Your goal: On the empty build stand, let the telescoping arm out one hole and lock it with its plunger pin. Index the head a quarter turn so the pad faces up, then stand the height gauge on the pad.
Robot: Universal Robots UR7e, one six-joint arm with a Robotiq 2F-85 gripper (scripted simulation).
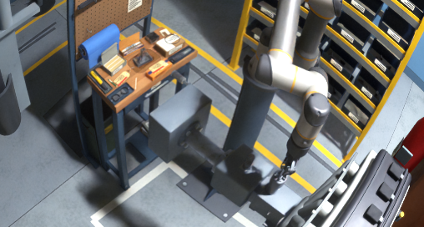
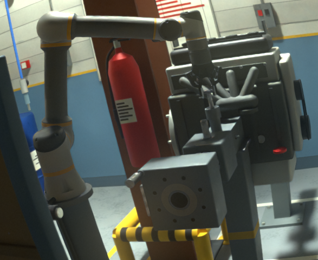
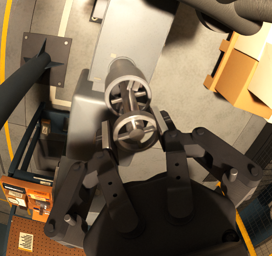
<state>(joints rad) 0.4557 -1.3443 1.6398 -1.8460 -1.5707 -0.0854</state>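
The plunger pin (image 3: 134,132), a steel stem with a ring handle rising from a dark barrel (image 2: 212,116) on the build stand's sleeve block (image 2: 209,142), has its ring between the fingers of my open gripper (image 2: 206,91), which comes down on it from above. The telescoping arm (image 1: 200,143) runs from the sleeve (image 1: 238,172) to the grey box head (image 1: 177,122). The head's pad face (image 2: 180,200) with its round hole points sideways. The height gauge (image 1: 143,57) stands on the orange workbench (image 1: 140,69), far from the gripper.
A parts rack with bins (image 1: 367,51) stands behind the arm. An engine on a second stand (image 2: 245,92) sits close beside the gripper. A red fire extinguisher (image 2: 131,112) and a yellow guard rail (image 2: 159,235) are nearby. Cardboard boxes (image 3: 243,72) lie on the floor.
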